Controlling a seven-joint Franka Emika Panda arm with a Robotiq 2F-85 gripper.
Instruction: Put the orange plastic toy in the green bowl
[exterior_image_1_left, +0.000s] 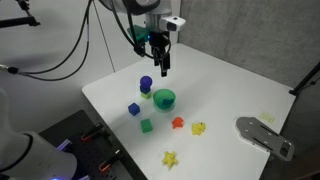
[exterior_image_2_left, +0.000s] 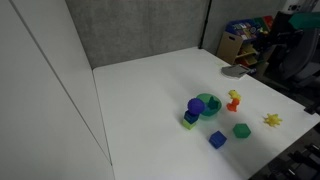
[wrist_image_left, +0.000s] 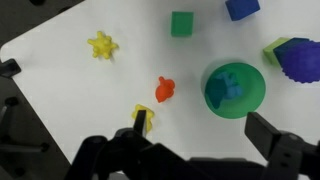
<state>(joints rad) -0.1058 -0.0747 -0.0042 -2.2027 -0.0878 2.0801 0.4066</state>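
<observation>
Across the wrist view from the left, a yellow star-shaped plastic toy lies far out on the white table, then a small yellow plastic duck close to the camera, and just beside it, apart from it, the orange plastic toy, a small irregular piece flat on the table top. Next comes a small green cube farther off, then the round green bowl, near the orange toy on its right but not touching it; a darker patch shows inside the bowl, and that is a teal object lying in it. Beyond the bowl sit a blue cube and a ridged purple piece on a yellow-green block. The gripper hangs well above all this with its fingers spread wide and nothing between them, and in an exterior view it hovers high over the far side of the bowl. By my reading the task is at the approach step, with no grasp made. The next move calls for bringing the gripper over the orange toy, descending so that the fingers straddle it while missing the yellow duck just beside it, closing, lifting, and carrying it the short way right to the bowl
</observation>
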